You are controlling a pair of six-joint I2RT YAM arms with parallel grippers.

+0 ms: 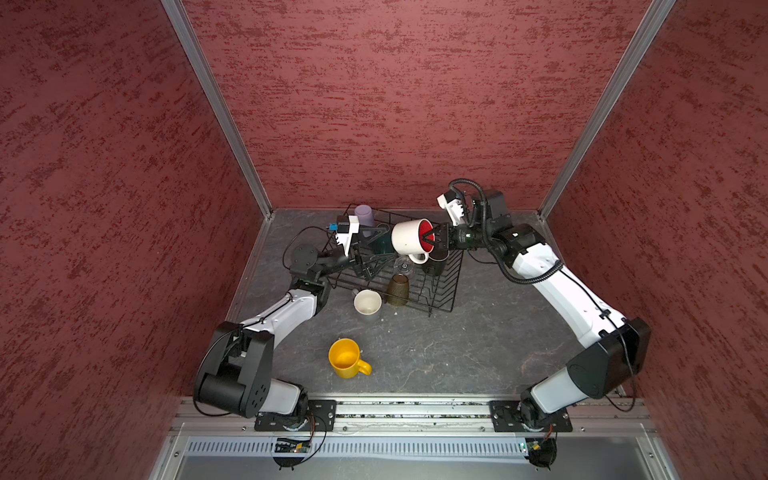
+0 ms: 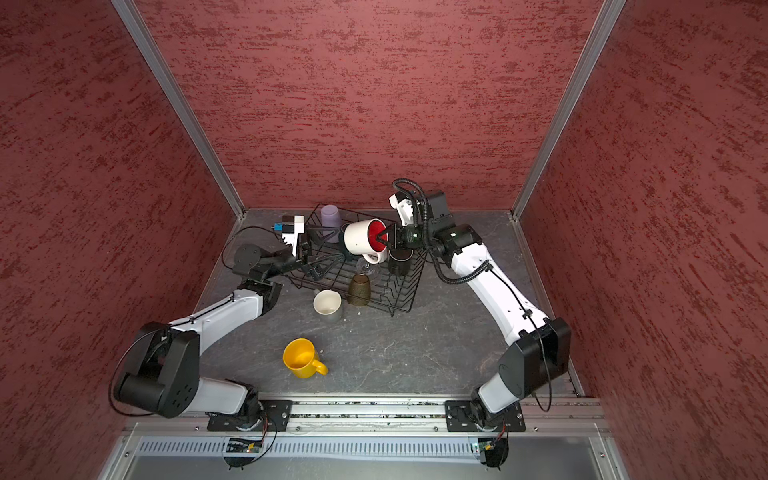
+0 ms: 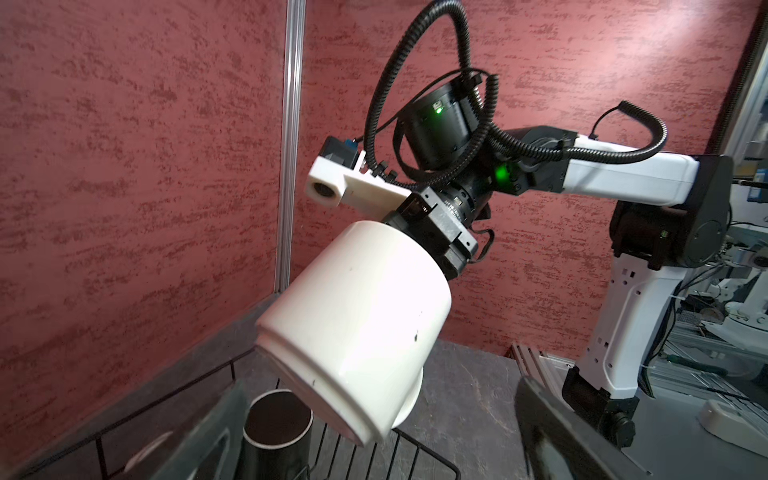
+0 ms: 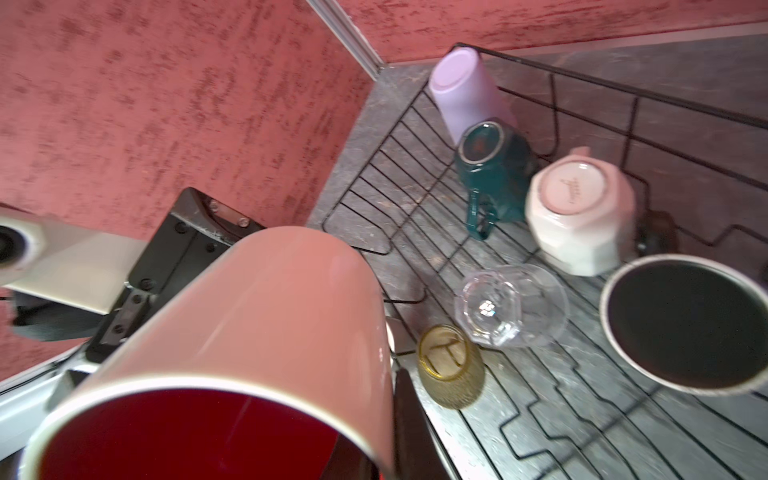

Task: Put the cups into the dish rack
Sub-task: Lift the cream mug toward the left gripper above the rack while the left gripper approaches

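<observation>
My right gripper (image 1: 430,239) (image 4: 374,449) is shut on the rim of the white cup with a red inside (image 1: 409,237) (image 3: 357,324). It holds the cup tipped on its side above the black wire dish rack (image 1: 451,291) (image 4: 582,83). My left gripper (image 1: 380,247) (image 3: 380,449) stands open and empty over the rack's left part, by the teal cup (image 4: 494,166). Lavender (image 4: 465,95), white faceted (image 4: 582,208), clear glass (image 4: 511,307), amber (image 4: 451,365) and black (image 4: 685,328) cups sit in the rack. A grey cup (image 1: 367,302) and a yellow cup (image 1: 347,358) stand on the table outside it.
Red textured walls close in the back and both sides, with aluminium posts (image 1: 216,108) at the corners. The rack sits at the back of the dark table (image 1: 457,357), close to the rear wall. A metal rail (image 1: 415,411) carrying both arm bases runs along the front.
</observation>
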